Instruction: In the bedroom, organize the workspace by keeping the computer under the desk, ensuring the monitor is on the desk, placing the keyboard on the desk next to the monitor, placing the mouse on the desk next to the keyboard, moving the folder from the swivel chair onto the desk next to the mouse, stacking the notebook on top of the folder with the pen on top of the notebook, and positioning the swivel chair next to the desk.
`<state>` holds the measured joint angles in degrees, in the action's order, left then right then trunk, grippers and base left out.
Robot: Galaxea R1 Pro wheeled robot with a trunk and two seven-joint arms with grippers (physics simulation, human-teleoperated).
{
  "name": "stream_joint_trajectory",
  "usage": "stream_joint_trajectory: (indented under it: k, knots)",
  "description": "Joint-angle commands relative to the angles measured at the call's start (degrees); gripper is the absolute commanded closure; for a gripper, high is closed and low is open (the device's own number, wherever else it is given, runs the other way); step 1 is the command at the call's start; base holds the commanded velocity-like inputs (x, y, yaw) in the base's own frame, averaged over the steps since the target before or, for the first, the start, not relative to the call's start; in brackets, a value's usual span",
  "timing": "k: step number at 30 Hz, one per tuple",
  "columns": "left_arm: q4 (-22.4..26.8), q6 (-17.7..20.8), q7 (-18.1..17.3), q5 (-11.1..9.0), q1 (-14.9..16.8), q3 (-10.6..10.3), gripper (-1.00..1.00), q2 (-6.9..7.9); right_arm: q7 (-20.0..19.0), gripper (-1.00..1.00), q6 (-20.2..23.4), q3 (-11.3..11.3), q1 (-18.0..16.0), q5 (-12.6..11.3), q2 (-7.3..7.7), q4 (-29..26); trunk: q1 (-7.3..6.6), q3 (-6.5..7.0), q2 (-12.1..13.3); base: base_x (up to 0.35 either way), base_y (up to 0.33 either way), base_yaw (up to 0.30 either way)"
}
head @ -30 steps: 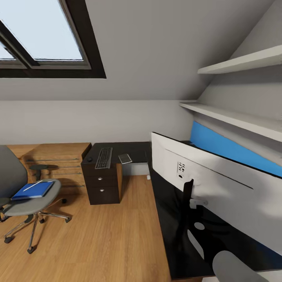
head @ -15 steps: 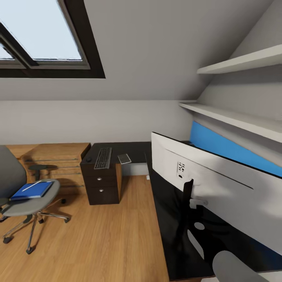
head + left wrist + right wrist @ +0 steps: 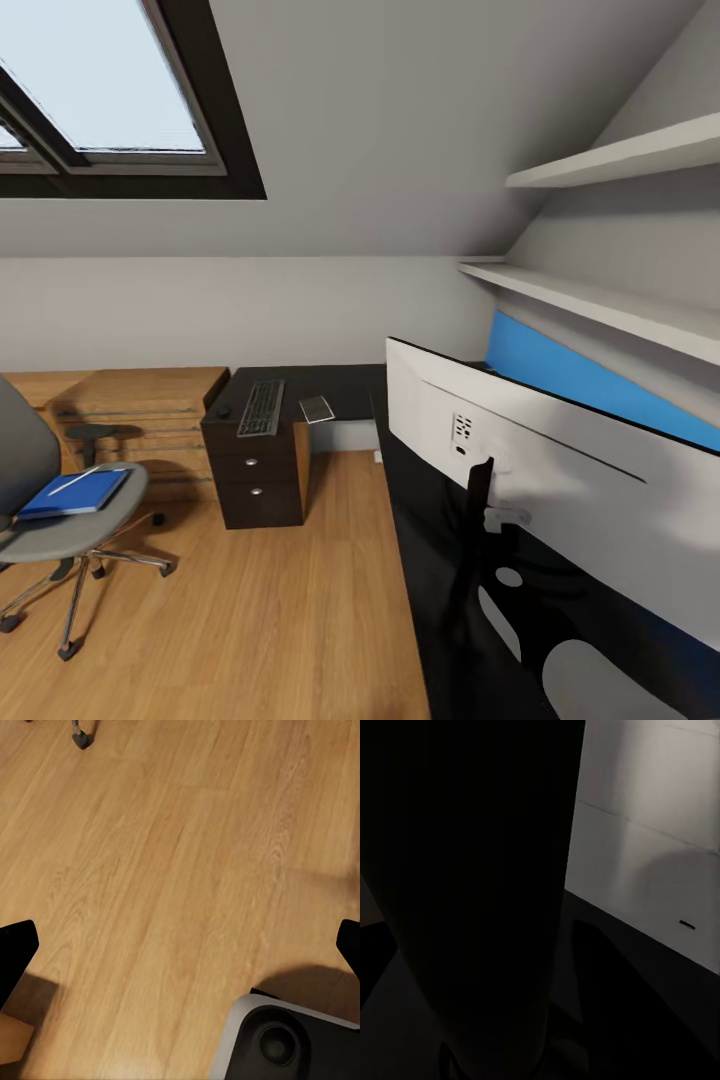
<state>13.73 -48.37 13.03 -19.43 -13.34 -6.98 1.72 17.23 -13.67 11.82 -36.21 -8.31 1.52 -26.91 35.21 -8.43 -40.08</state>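
The monitor [image 3: 560, 480] is held in my right gripper, close at the right over the black desk [image 3: 345, 385], its pale back toward me. At the desk's far end lie the keyboard [image 3: 261, 407], the small black mouse [image 3: 224, 411] to its left, and a pale flat notebook [image 3: 317, 408] to its right. The swivel chair [image 3: 40, 525] stands at the left on the floor. On its seat lies the blue folder [image 3: 75, 494] with the white pen [image 3: 72, 480] on top. My left gripper [image 3: 180, 949] hangs open over bare wood floor. The computer is out of view.
A black drawer unit [image 3: 255, 480] sits under the desk's far end, with a low light-wood cabinet [image 3: 130, 400] to its left. Two white shelves [image 3: 610, 300] run above the desk at the right. A chair caster [image 3: 81, 736] and my grey base [image 3: 285, 1039] show in the left wrist view.
The whole head view has shifted a little, with chair and drawers drifting left and the desk edge nearer, so the camera has moved. The monitor has moved along with me; the other things have not moved.
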Motion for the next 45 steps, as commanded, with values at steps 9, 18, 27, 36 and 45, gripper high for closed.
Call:
stream_joint_trajectory:
  k: [9,18,27,36,45]
  knots:
    - [0.1,-0.1,0.2,-0.4,0.0,-0.5,-1.00,0.04,0.4,1.00,-0.3,0.6,-0.1,-0.3,0.06,-0.2,0.01,-0.07,-0.1,0.001,-0.132,0.000]
    - [0.1,0.0,0.2,-0.4,0.0,-0.6,-1.00,0.04,0.4,1.00,-0.3,0.6,-0.1,-0.3,0.06,-0.1,0.01,-0.07,-0.1,-0.147,-0.117,0.000]
    - [0.1,-0.1,0.2,-0.4,0.0,-0.6,-1.00,0.04,0.4,1.00,-0.3,0.7,-0.1,-0.3,0.06,-0.1,0.01,-0.07,-0.1,-0.076,-0.032,0.000]
    - [0.1,-0.1,0.2,-0.4,0.0,-0.6,-1.00,0.29,0.4,1.00,-0.3,0.7,-0.1,-0.3,0.06,-0.1,0.01,-0.07,-0.1,-0.287,0.107,0.000]
    - [0.2,-0.1,0.2,-0.4,0.0,-0.6,-1.00,0.39,0.4,1.00,-0.3,0.7,-0.1,-0.3,0.06,-0.1,0.01,-0.07,-0.1,-0.144,0.180,0.000]
